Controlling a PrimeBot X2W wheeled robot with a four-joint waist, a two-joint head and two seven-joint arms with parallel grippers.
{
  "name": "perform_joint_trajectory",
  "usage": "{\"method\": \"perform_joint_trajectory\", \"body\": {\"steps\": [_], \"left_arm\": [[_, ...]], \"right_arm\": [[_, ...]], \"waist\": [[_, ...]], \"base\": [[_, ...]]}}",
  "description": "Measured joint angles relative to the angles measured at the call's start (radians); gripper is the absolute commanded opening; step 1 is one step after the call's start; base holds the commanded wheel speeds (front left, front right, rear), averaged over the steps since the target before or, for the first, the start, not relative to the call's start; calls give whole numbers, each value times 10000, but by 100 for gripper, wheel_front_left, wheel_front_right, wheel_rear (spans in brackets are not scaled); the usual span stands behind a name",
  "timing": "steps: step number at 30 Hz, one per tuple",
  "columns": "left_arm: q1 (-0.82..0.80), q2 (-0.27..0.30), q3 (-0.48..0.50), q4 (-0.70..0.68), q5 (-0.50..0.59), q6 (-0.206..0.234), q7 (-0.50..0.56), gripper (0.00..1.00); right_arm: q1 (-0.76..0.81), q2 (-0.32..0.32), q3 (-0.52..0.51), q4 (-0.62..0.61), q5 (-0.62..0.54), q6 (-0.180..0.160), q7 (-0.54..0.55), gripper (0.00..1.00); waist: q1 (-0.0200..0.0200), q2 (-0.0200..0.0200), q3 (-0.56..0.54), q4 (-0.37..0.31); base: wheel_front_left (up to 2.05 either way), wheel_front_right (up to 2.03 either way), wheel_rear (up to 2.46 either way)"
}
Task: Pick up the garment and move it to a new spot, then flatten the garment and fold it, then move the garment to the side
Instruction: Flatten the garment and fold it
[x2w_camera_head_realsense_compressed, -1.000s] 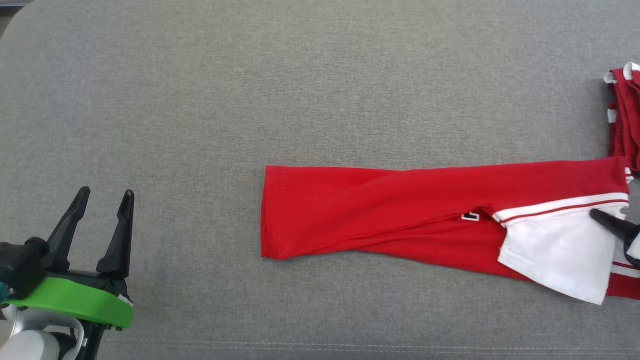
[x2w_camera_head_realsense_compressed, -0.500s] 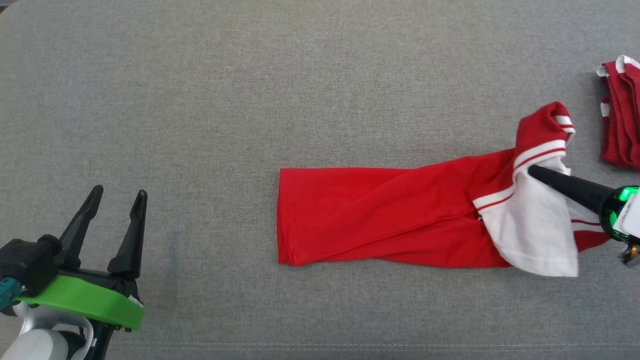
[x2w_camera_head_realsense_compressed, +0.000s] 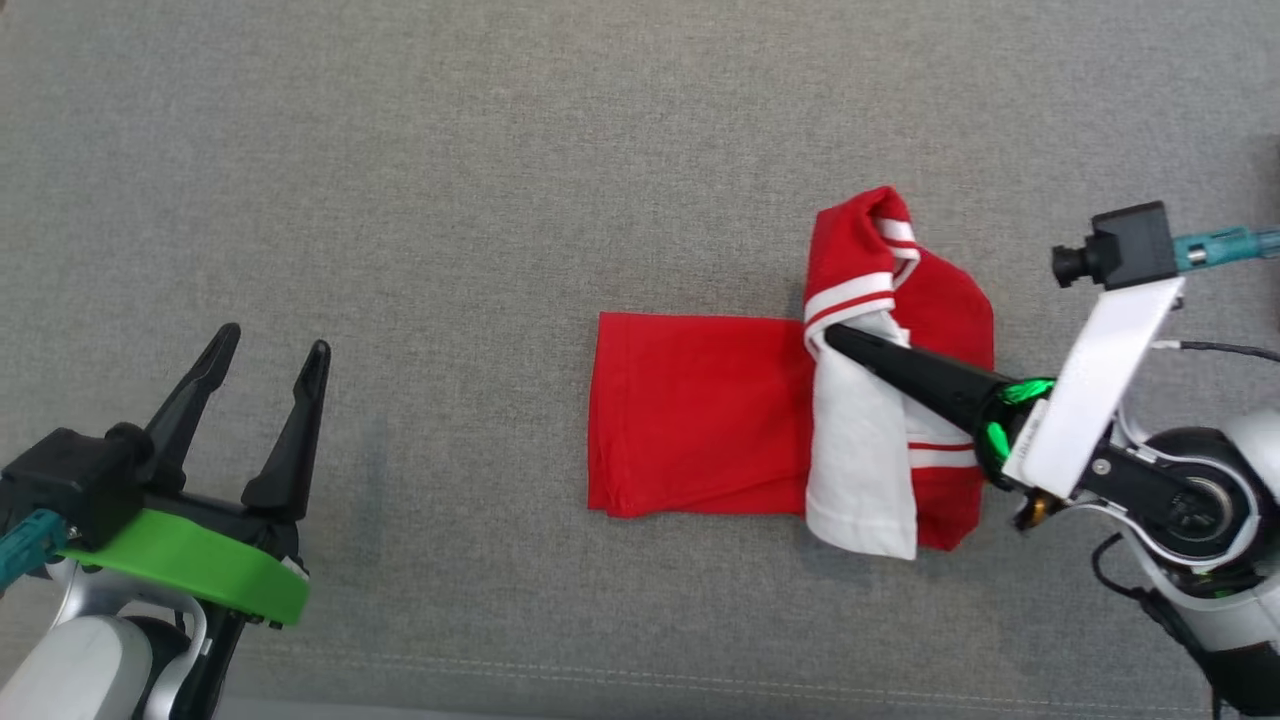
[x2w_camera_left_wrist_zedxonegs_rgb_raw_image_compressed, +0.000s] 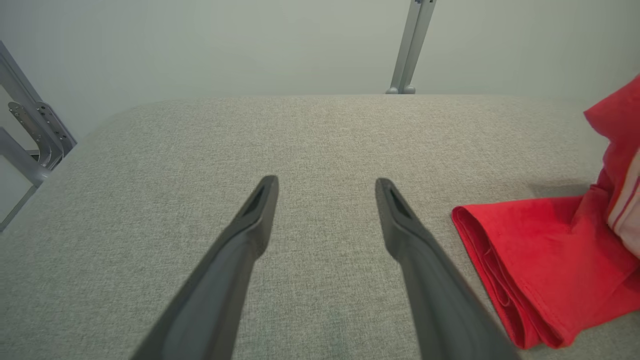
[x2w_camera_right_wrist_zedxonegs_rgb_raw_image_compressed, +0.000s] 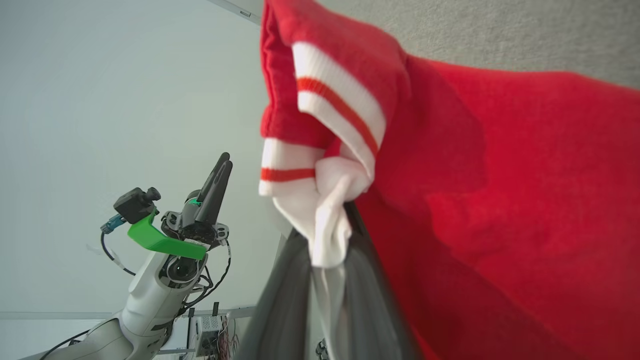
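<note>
Left jaws: near left, over the grey tabletop (x2w_camera_head_realsense_compressed: 400, 150). The fingers (x2w_camera_head_realsense_compressed: 295, 430) stand wide apart with nothing between them, well apart from the cloth.
Left wrist view: I see the garment's (x2w_camera_left_wrist_zedxonegs_rgb_raw_image_compressed: 540, 260) layered left edge lying just right of the right-hand finger (x2w_camera_left_wrist_zedxonegs_rgb_raw_image_compressed: 425, 280), not touching it.
Right jaws: near right, reaching in toward the left. The fingers (x2w_camera_head_realsense_compressed: 900, 370) are together and clamped on the white, red-striped end of the garment. In the right wrist view the white cloth (x2w_camera_right_wrist_zedxonegs_rgb_raw_image_compressed: 330, 220) is bunched tight at the tips.
Garment: it (x2w_camera_head_realsense_compressed: 700, 410) sits mid-tabletop, a little right of centre. The left part is a flat red band. The right end is lifted off the surface and draped over it, with a white panel (x2w_camera_head_realsense_compressed: 860, 470) hanging toward the near side.
Step in hand: the fold, as I judge it. The garment looks already narrowed into a band, and the right end is raised over the flat half.
Next move: I'd carry the pinched end left until it is above the band's left edge. Then I'd lower it, square the edges and let go.
Care: the hanging white panel may crumple underneath, so I'd lay it down slowly.
Far: a metal post (x2w_camera_left_wrist_zedxonegs_rgb_raw_image_compressed: 412, 45) stands beyond the tabletop's far edge.
</note>
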Motion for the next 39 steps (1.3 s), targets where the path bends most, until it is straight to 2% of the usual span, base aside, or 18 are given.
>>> {"method": "perform_joint_trajectory", "body": {"steps": [5, 14, 15, 16, 17, 18, 19, 21, 28, 32, 35, 39], "left_arm": [[-290, -19, 0, 44, 8, -2, 42, 100], [-324, -217, -77, 295, 8, -4, 84, 100], [-325, -242, -84, 307, 8, -4, 84, 100], [-328, -265, -96, 324, 8, -4, 84, 100], [-329, -274, -107, 341, 8, -4, 84, 100], [-329, -280, -121, 357, 8, -6, 86, 100], [-330, -286, -138, 374, 8, -6, 96, 100], [-335, -309, -201, 472, 8, -10, 100, 100], [-335, -318, -253, 717, 8, -10, 134, 100], [-331, -314, -140, 717, 6, -10, 140, 100], [-327, -290, 36, 702, -6, -10, 125, 100], [-261, -293, 201, 648, -8, -6, 13, 100]], "right_arm": [[-574, 901, 855, 437, -725, -82, -253, 0], [-1184, 1661, 1774, 1636, -1703, -165, -359, 0], [-1226, 1741, 1802, 1755, -1766, -169, -391, 5], [-1288, 1831, 1847, 1877, -1793, -171, -430, 18], [-1331, 1881, 1894, 1954, -1831, -171, -430, 36], [-1360, 1921, 1939, 2038, -1870, -171, -430, 89], [-1399, 1960, 2006, 2140, -1914, -171, -428, 100], [-1529, 2094, 2128, 2330, -2029, -171, -430, 100], [-2173, 3331, 2487, 2558, -1946, -173, -428, 100], [-2357, 3687, 2378, 2493, -1873, -173, -631, 100], [-2419, 3591, 2080, 2380, -1935, -173, -888, 100], [-2427, 2794, 1628, 2313, -2433, -173, -1246, 100]], "waist": [[0, 0, 205, 295], [0, 0, 335, 540], [0, 0, 334, 546], [0, 0, 330, 550], [0, 0, 325, 555], [0, 0, 319, 559], [0, 0, 310, 562], [0, 0, 274, 566], [0, 0, -6, 539], [0, 0, -155, 476], [0, 0, -216, 356], [0, 0, -295, 162]], "base": [[0, 0, 0], [0, 0, 0], [0, 0, 0], [0, 0, 0], [0, 0, 0], [0, 0, 0], [0, 0, 0], [0, 0, 0], [0, 0, 0], [0, 0, 0], [0, 0, 0], [0, 0, 0]]}}
